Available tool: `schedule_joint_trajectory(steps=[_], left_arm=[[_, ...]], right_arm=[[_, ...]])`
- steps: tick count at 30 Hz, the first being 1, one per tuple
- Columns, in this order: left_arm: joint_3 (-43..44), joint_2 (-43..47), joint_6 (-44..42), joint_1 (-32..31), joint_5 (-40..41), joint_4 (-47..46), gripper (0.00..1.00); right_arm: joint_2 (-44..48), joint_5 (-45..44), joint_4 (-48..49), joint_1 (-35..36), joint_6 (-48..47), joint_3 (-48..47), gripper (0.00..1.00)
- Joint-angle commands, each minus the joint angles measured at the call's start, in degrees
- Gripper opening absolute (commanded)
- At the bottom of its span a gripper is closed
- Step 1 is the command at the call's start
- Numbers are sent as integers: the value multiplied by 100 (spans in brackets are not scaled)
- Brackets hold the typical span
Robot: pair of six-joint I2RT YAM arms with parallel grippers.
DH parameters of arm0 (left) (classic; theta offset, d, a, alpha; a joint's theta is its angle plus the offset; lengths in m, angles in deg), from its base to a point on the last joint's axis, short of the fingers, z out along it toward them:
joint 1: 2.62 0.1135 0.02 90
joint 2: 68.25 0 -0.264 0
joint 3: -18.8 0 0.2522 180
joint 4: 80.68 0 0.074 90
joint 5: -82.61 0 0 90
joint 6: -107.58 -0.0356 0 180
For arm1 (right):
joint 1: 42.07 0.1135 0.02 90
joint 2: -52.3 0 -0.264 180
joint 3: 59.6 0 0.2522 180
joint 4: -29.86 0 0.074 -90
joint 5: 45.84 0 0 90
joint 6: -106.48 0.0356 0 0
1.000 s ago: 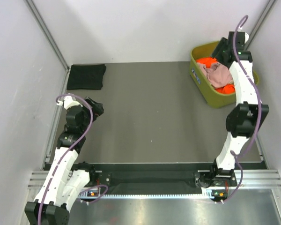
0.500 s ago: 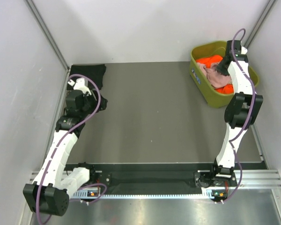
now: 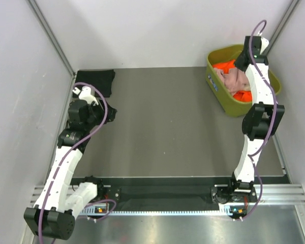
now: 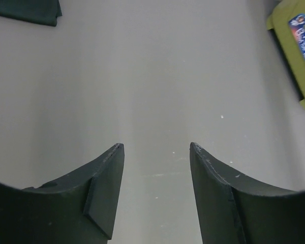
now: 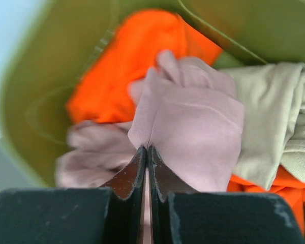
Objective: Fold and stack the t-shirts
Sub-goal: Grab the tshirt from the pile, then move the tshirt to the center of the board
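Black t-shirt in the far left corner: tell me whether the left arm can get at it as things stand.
Probably yes: the black t-shirt lies flat nearby, nothing between it and the open, empty left end effector.

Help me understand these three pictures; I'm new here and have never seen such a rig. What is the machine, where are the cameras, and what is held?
These are two robot arms bolted at the near edge of a grey table. The wide picture looks down from above; the other two come from a camera on each wrist. A folded black t-shirt lies at the far left corner. An olive-green bin at the far right holds a pink t-shirt, an orange t-shirt and a tan t-shirt. The right end effector is shut, pinching the pink t-shirt. The left end effector is open over bare table, holding nothing.
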Motion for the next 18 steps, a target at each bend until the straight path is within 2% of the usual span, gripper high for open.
schedule_joint_trajectory(steps=[1, 3, 6, 9, 10, 15, 16, 17, 18], left_arm=[[167, 243, 253, 28, -144, 83, 59], [193, 279, 491, 28, -179, 154, 59], [202, 375, 833, 28, -346, 251, 60], [193, 490, 1150, 28, -469, 365, 61], [193, 551, 1211, 28, -495, 400, 62], [254, 771, 1502, 28, -504, 698, 68], [264, 858, 1598, 20, -504, 760, 69], [272, 903, 1634, 28, -504, 847, 71], [272, 1016, 1669, 28, -487, 909, 78]], right_arm=[[1265, -64, 766, 227, 93, -446, 0], [1617, 164, 1011, 428, 261, -491, 0], [2426, 288, 1443, 1139, 315, -438, 0], [3068, 228, 1269, 2053, 227, -474, 0], [3417, 157, 1189, 2577, 157, -404, 0], [4711, 148, 1145, 3811, 385, 1527, 0], [5052, 183, 1127, 4178, 350, 1835, 3], [5212, 322, 1066, 4313, 324, 2482, 13], [5492, 454, 978, 4401, 445, 2810, 22]])
